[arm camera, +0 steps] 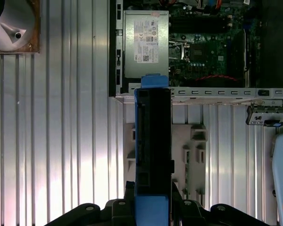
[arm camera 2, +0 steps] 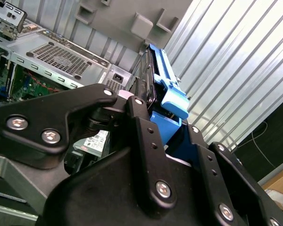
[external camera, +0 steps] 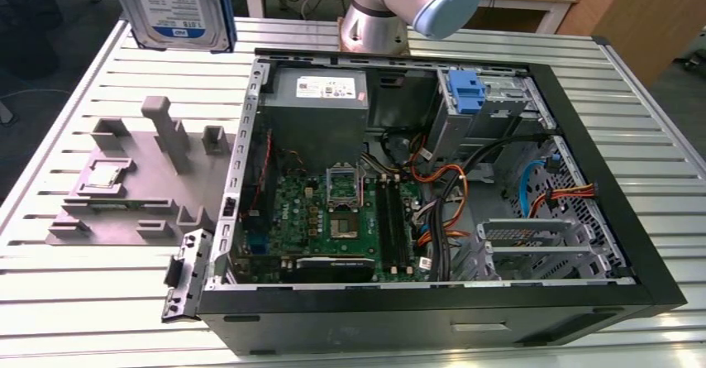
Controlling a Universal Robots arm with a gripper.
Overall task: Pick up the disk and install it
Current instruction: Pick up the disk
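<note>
Exterior view: the disk (external camera: pixel 177 8) hangs label-outward at the exterior view's left, lifted clear of the table (external camera: pixel 66 302) and apart from the open computer case (external camera: pixel 651 219).

Second wrist view: my gripper (arm camera 2: pixel 172 129) is clamped across the disk by its blue rails (arm camera 2: pixel 167 89).

First wrist view: I hold the disk edge-on, pointing toward the case.

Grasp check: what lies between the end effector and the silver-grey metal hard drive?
The blue plastic caddy: in the second wrist view the end effector grips the hard drive by it.
</note>
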